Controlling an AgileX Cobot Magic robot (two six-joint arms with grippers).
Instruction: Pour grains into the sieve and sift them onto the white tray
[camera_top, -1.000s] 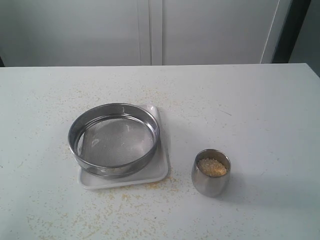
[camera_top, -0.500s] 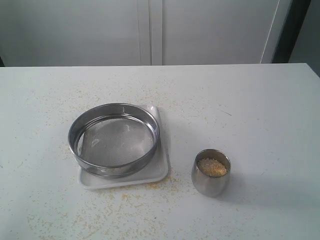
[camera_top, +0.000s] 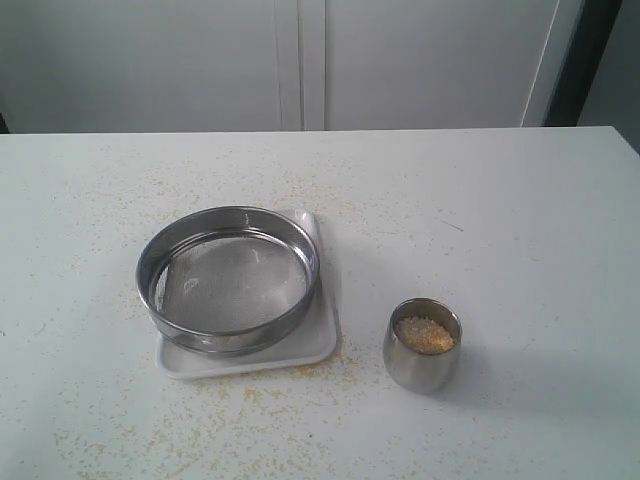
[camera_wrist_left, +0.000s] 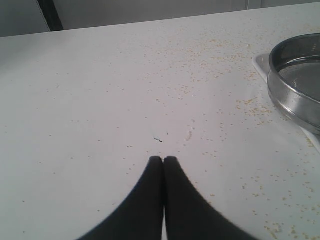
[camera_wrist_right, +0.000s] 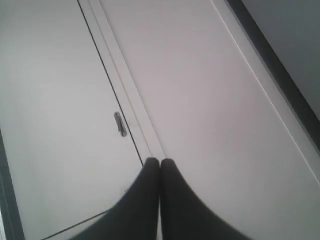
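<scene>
Grains (camera_top: 424, 334) sit in a steel cup (camera_top: 421, 368) on the table (camera_top: 520, 230), near the tray (camera_top: 322, 345) that carries the sieve (camera_top: 228, 280). Over the table the left gripper (camera_wrist_left: 163, 160) has its jaws pressed together. So does the right gripper (camera_wrist_right: 160, 161), facing a cabinet door (camera_wrist_right: 210, 100).

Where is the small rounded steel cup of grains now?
Exterior view: the cup stands upright right of centre, beside the flat white tray carrying the wide steel sieve.

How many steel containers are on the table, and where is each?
2. The sieve sits on the white tray, left of centre; the steel cup of grains stands apart, to its right. None seems hidden.
</scene>
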